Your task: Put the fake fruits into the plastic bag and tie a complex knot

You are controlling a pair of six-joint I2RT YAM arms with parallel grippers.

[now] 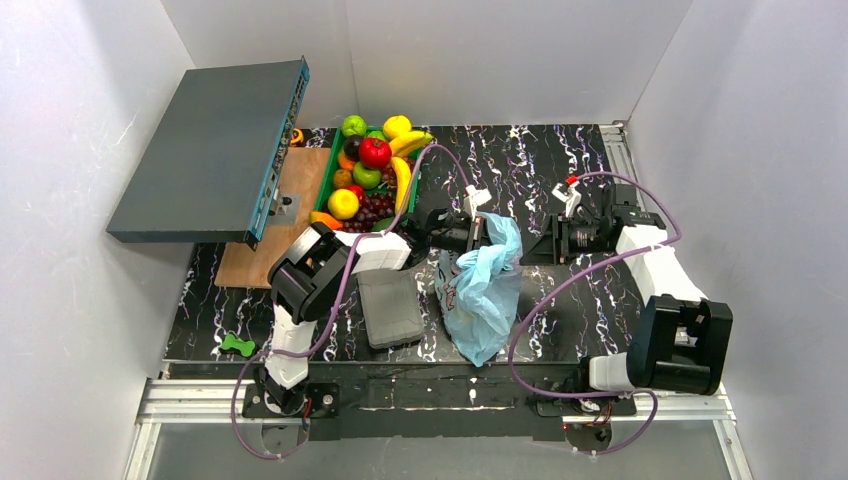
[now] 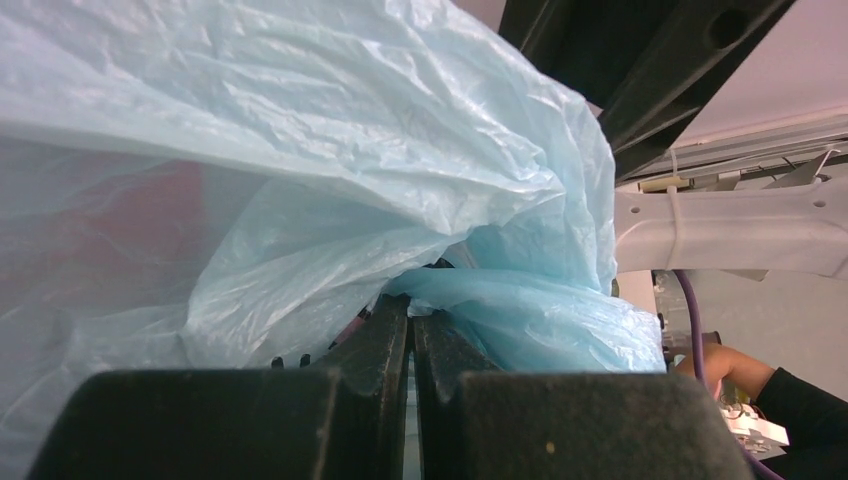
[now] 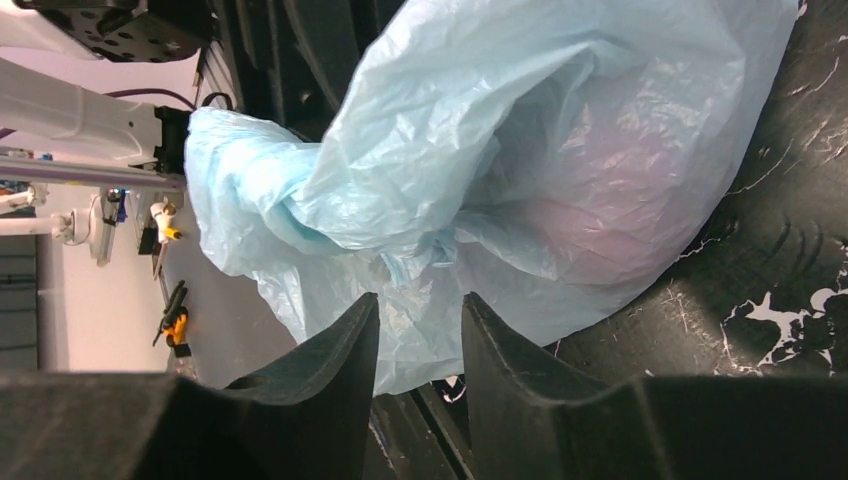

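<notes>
Two hands: left hand [image 2: 412,312] pinches plastic bag [image 2: 300,150], right hand [image 3: 420,300] narrowly parted; inside unclear.

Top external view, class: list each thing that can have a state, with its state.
plastic bag, crumpled on the table, top edge pinched.
left tool, shut on the plastic bag.
right tool, open, beside the bag.
fake fruits, piled in the green tray.

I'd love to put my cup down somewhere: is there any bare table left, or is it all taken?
Bare tabletop shows along the back, between the green tray and the right wall, and at the front between the plastic bag and the right arm's base. The middle is crowded: bag, grey case, both arms.
</notes>
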